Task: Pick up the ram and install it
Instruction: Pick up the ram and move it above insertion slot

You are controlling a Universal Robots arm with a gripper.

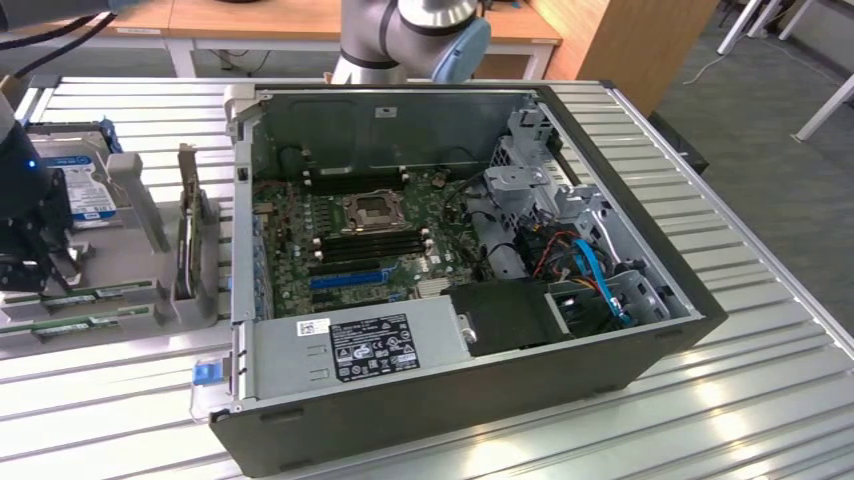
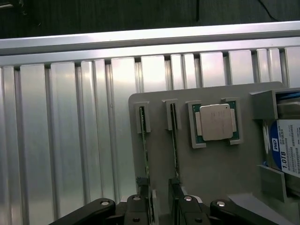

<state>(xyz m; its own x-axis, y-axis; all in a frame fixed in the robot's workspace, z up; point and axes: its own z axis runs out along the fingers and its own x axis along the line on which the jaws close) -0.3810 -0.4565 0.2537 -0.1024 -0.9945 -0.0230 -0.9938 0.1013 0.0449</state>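
One arm (image 1: 400, 30) over gray tray (image 2: 215, 173), end effector (image 2: 161, 206) pointing down (jaws apart), above upright ram sticks (image 2: 174, 145)

hard drive (image 2: 287, 152) label reading "1.0TB", power supply label (image 1: 375, 343) unreadable

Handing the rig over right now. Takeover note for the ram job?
Gripper: open, holding nothing, poised over one end of the sticks.
Ram: a ram stick and a second ram stick stand on edge in slots of the gray tray, beside the processor chip and hard drive.
Computer case: open, motherboard exposed.
Done: gripper is at the tray.
Left: pick-up and install, neither done yet.
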